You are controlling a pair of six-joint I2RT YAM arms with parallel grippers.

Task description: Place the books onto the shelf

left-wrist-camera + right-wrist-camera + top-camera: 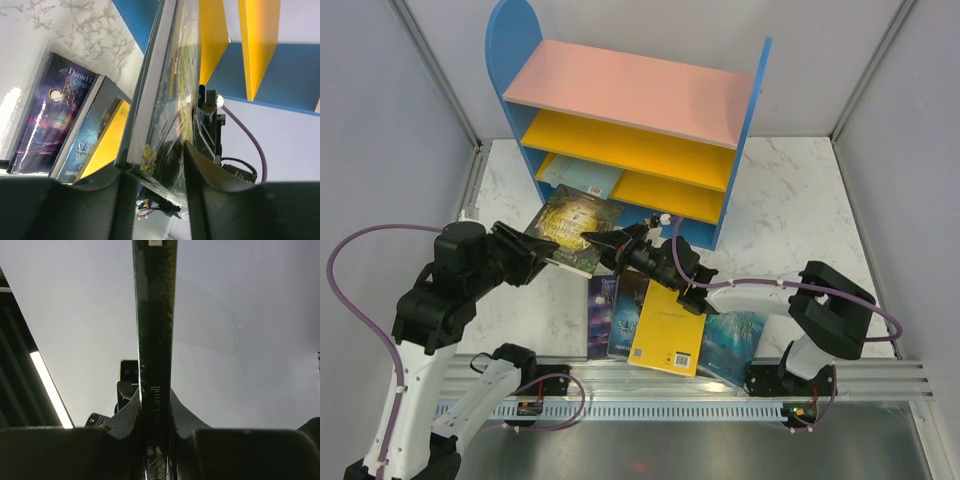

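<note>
Shelf (pixel 510 60), upper centre. Dark book (pixel 568 225) hangs mid-frame just before it, pinched by right gripper, with left gripper (pixel 538 252) closing on the opposite edge. Drive your arms unevenly and it likely bends, or slips onto the loose books (pixel 665 335) below.

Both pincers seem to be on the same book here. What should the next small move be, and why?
Probably the left pincer should finish closing, then the right one should open. Only the right pincer yet clamps the dark book, held up in front of the shelf; one must let go before the other can carry it in.
</note>
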